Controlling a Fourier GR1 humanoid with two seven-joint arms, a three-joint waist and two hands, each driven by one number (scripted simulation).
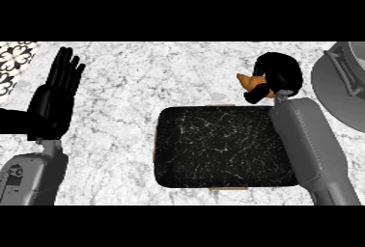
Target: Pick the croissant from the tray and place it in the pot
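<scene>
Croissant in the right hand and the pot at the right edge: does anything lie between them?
Head view: nothing does. Only bare marble counter separates the croissant, held in the right hand, from the pot.

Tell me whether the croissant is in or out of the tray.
Out: the right robot hand holds the croissant just beyond the tray's far edge.

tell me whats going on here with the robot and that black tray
The right hand has its fingers curled round the croissant and holds it just beyond the tray's far edge, between the tray and the grey pot at the right edge. The croissant is not yet in the pot. The left hand rests open at the left, fingers up.
</scene>
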